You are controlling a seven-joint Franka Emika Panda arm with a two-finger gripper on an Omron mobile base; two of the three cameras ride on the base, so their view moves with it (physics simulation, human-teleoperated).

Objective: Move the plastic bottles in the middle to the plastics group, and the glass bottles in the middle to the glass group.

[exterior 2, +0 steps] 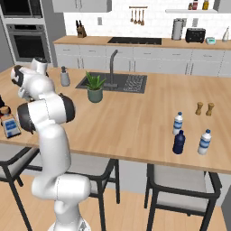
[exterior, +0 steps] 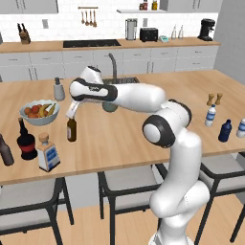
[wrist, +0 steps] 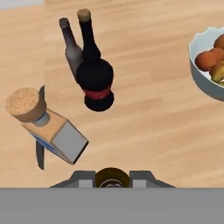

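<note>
The long wooden island counter (exterior: 124, 129) carries everything. In the right base view the robot's own white arm covers much of its left end, leaving most of the square clear bottle (exterior 2: 10, 126) in sight at the 9 o'clock edge.

In the left base view the gripper (exterior: 72, 114) hangs over the slim brown bottle (exterior: 72, 129), fingers at its neck. In the hand view the bottle's round top (wrist: 112, 177) sits between the two dark finger tips at 6 o'clock, so the gripper is pinched on that bottle. Its body is hidden below the hand.

The fruit bowl (exterior: 39, 112) lies at 10 o'clock from the brown bottle and is cut by the right edge of the hand view. The round-bellied black bottle (exterior: 26, 141) with its red band stands at 8 o'clock from the brown bottle, the plain dark-brown bottle (exterior: 5, 150) just beside it, near the picture's left edge. The square clear bottle (exterior: 48, 153) with tan stopper stands near them at 7 o'clock; its blue-white label carries print too small to read.

Far off at 3 o'clock, the stubby dark-blue bottle (exterior: 225, 131) stands between two white blue-labelled bottles (exterior: 210, 115), the right one clipped by the frame edge. Their labels are illegible. Two small wooden-topped shakers (exterior: 214, 99) sit just behind. The grey soap dispenser (exterior: 59, 89) stands at 1 o'clock from the bowl.
</note>
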